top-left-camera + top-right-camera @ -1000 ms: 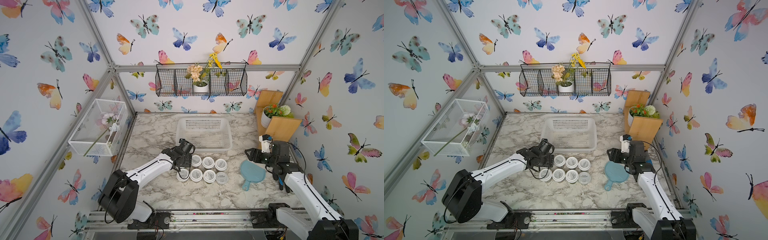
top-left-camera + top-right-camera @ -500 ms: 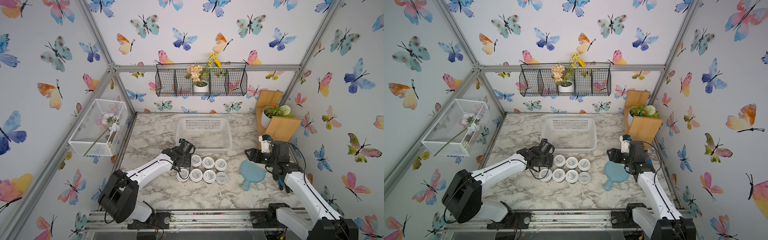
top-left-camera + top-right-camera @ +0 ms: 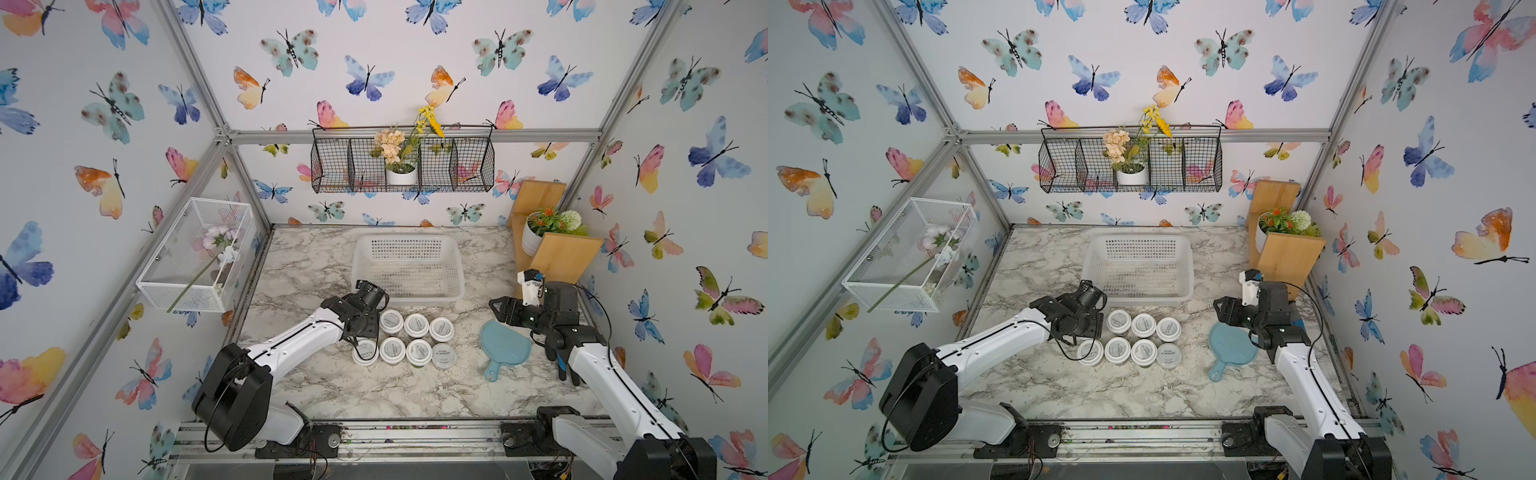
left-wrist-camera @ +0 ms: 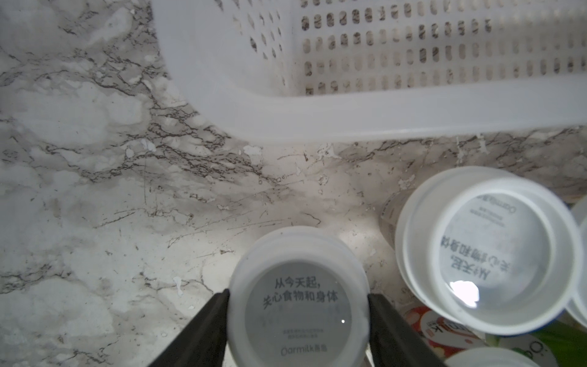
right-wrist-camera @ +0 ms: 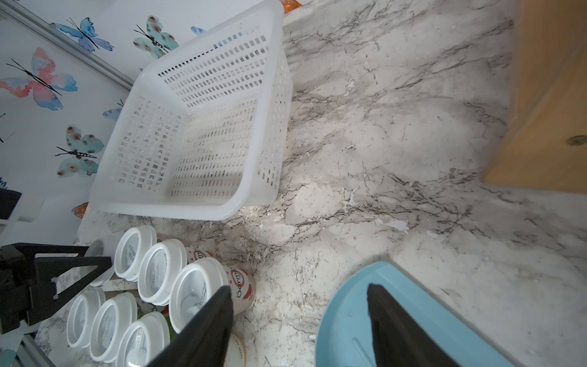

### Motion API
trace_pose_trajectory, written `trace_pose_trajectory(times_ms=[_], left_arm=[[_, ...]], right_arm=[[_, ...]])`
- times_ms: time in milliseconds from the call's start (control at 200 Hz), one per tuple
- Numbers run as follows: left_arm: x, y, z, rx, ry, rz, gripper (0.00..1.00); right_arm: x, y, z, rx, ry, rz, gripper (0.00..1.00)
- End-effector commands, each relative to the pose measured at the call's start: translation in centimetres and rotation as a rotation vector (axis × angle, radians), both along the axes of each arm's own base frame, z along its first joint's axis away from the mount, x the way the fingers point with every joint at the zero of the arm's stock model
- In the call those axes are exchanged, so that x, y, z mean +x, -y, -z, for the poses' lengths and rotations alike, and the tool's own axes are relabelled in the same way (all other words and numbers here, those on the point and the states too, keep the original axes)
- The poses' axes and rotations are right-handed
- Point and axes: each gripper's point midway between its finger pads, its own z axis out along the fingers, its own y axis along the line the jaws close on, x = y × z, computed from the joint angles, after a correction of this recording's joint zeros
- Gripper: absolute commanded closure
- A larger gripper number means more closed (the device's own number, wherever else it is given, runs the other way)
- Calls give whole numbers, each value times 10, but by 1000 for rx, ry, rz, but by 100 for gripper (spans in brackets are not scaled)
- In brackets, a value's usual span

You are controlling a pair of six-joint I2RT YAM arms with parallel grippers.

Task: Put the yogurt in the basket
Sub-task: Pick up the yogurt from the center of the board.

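White-lidded yogurt jars [image 3: 416, 325] with grey printed discs stand in two rows on the marble tabletop [image 3: 316, 266], just in front of the near long wall of the white perforated plastic basket [image 3: 407, 297] and all outside it. The row farther from the basket shows four jars in both top views, and the one at its right end, the flat-lidded jar [image 3: 444, 356], is greyer than the rest. The row nearer the basket shows three, with the left arm's wrist covering its left end. The left wrist view shows what sits there: the gripped jar [image 4: 298, 305] lies between the two black fingers [image 4: 209, 313] of the left gripper [image 4: 298, 297], which press against its lid rim on either side. Whether it has left the tabletop cannot be told. A neighbouring jar [image 4: 489, 251] stands just beside it, and the basket's rim runs a little beyond. The right gripper [image 5: 298, 286] hangs off the basket's near right corner, its jaws standing apart with nothing between them, over the edge of a blue paddle-shaped board [image 3: 505, 343] that lies flat beside the right end of the jar rows.
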Motion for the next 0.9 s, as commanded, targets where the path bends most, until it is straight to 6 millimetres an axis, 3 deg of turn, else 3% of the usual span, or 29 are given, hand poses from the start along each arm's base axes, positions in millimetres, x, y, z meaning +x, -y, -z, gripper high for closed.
trace_pose_trajectory(times_ms=[0, 440, 896], left_arm=[[-3, -4, -21, 9, 21, 6, 32], [-5, 4, -61, -34, 55, 28, 34], [6, 18, -131, -85, 154, 71, 35]], right_arm=[[-2, -6, 2, 12, 5, -36, 30], [-2, -7, 3, 16, 2, -39, 30], [-2, -8, 4, 20, -3, -45, 30]])
